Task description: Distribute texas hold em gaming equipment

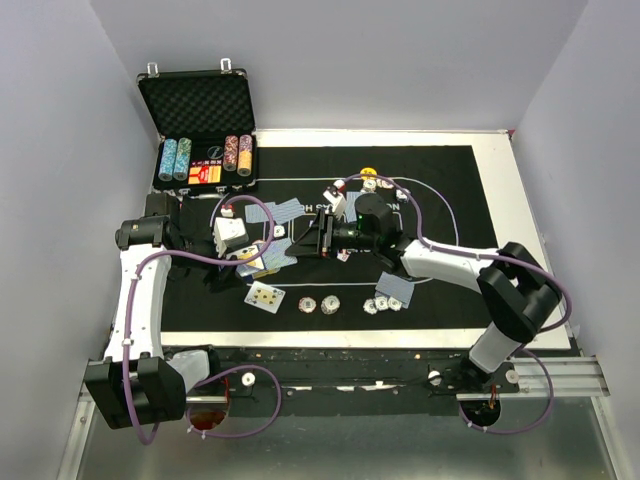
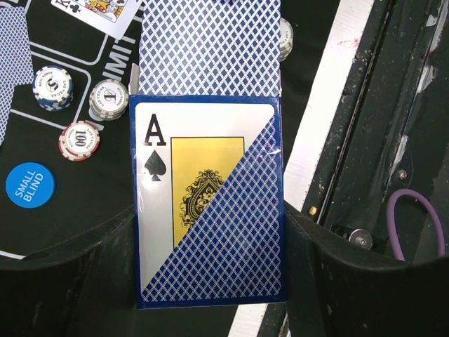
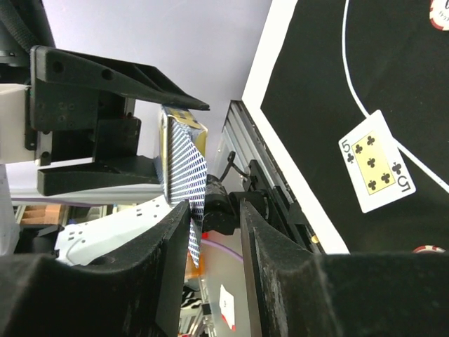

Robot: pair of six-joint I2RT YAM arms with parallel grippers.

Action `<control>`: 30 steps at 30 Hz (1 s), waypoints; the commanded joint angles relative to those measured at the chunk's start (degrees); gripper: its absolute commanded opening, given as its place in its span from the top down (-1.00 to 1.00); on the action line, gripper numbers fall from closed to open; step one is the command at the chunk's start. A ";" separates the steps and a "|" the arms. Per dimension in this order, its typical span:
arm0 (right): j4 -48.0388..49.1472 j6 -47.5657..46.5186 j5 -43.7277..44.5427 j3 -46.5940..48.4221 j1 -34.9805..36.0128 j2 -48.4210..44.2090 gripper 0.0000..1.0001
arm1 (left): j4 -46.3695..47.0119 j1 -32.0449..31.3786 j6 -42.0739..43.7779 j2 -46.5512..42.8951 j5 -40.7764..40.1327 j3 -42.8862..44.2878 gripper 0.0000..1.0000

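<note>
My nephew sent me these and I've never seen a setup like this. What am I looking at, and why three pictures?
Two robot arms are bolted at the near edge of a table. The wide picture looks down from above; the other two come from cameras on each arm's wrist. A black poker mat carries chips, face-down cards and a five of clubs; an open case stands at the back. The left claw grips a card box with cards sticking out. The right claw is open around the edge of one blue-backed card sticking out of that box.
</note>
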 commanded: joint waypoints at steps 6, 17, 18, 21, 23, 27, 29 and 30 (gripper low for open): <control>2.03 2.15 -1.34 -1.59 0.16 -3.94 0.79 | -16.00 -0.26 0.85 -0.15 3.39 1.31 1.00; -0.96 1.18 -0.64 -3.17 -1.15 -7.28 0.92 | -16.00 -0.26 0.77 -0.15 3.65 1.31 1.00; -1.22 1.18 -0.73 -3.34 -1.42 -7.80 0.93 | -16.00 -0.17 0.77 -0.15 3.74 1.31 1.00; -2.63 0.66 -0.82 -3.61 -2.65 -9.21 0.94 | -16.00 -0.17 0.76 -0.15 3.83 1.22 1.00; -3.51 0.30 -0.73 -3.78 -3.52 -10.00 0.96 | -16.00 -0.26 0.76 -0.24 3.83 1.13 1.00; -3.51 0.39 -1.17 -4.14 -4.23 -10.27 0.99 | -16.00 -0.26 0.68 -0.15 3.83 1.22 1.00; -3.51 0.48 -1.25 -4.05 -4.32 -10.27 0.99 | -15.91 -0.26 0.77 -0.24 3.83 1.13 1.00; -3.34 0.65 -1.43 -4.05 -4.41 -10.27 0.99 | -16.00 -0.26 0.77 -0.33 3.74 1.13 1.00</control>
